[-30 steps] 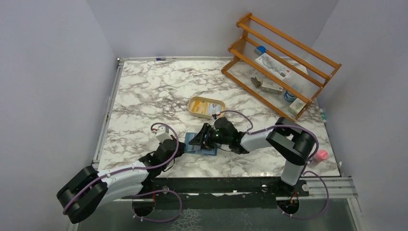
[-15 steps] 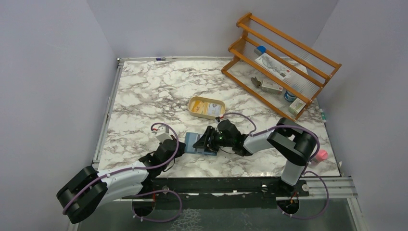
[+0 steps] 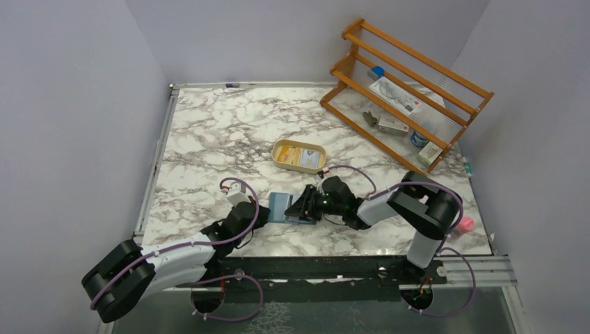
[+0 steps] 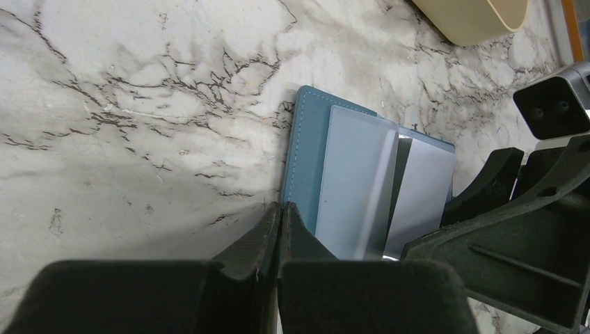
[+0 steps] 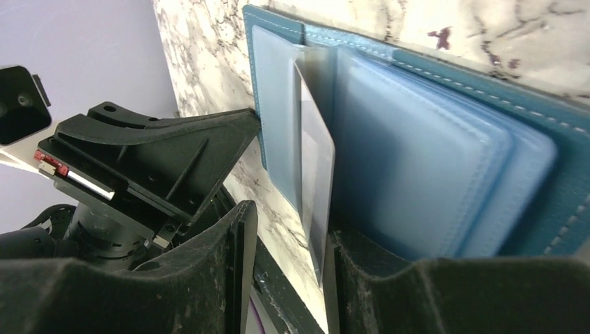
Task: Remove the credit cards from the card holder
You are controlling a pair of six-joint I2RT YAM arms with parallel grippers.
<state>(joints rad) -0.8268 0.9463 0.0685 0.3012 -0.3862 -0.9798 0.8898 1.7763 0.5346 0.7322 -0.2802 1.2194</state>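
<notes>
The left hand point(image 4: 280, 212) is closed tight, touching the blue card holder point(image 4: 306, 160) near the front edge of the table point(image 4: 139, 104). The right hand point(image 5: 286, 226) is half open around 1 pale card point(image 5: 314, 167).

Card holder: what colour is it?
The card holder is teal blue; right wrist view shows it best.

I'm seeing teal card holder point(image 4: 306, 156), pale credit card point(image 4: 353, 188) w/ dark stripe; surface point(image 3: 209, 129) showing white marble, grey veins.
</notes>
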